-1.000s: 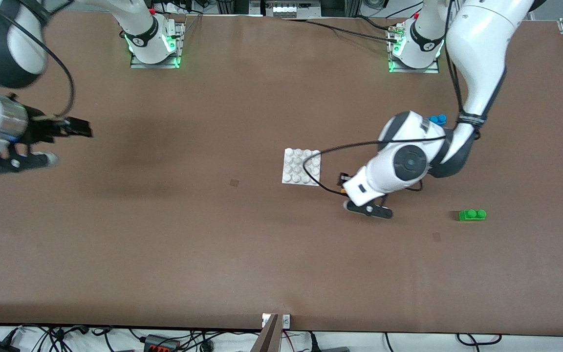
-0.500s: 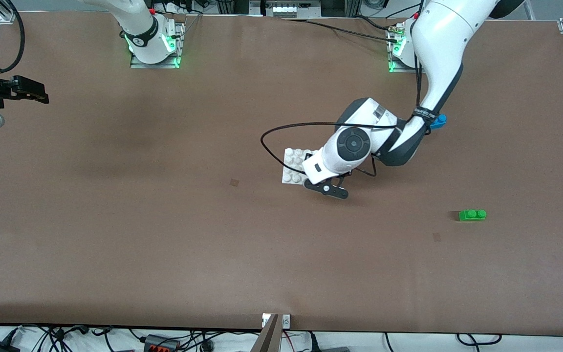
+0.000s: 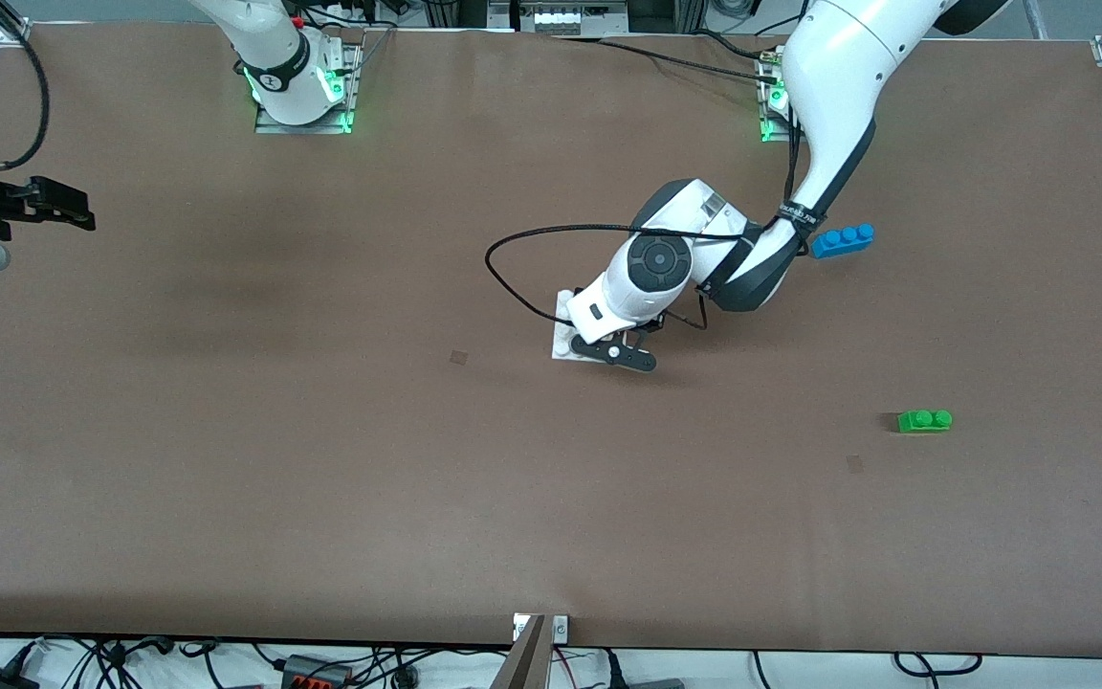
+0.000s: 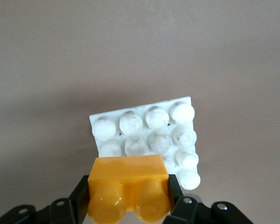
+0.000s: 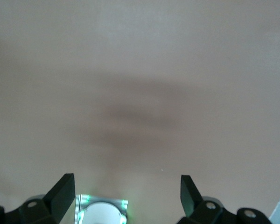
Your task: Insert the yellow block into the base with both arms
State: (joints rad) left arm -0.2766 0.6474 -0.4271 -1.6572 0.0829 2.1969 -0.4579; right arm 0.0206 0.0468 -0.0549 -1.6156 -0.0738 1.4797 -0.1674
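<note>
The yellow block (image 4: 128,186) is a small orange-yellow brick with two round studs, and my left gripper (image 4: 128,198) is shut on its two sides. It hangs just above the edge of the base (image 4: 144,130), a white square plate with round studs. From the front, the left arm (image 3: 651,263) covers most of the base (image 3: 562,344) at mid-table, so the block is hidden there. My right gripper (image 3: 63,209) hovers open over the table's edge at the right arm's end, with nothing between its fingers (image 5: 60,196).
A blue three-stud brick (image 3: 842,240) lies beside the left arm's elbow, toward the left arm's end. A green two-stud brick (image 3: 924,420) lies nearer the front camera at that same end. A black cable loops from the left wrist over the table.
The left arm has carried the yellow block from beside the base to over it, which has uncovered the blue brick. The right arm has pulled back to the table's edge.
</note>
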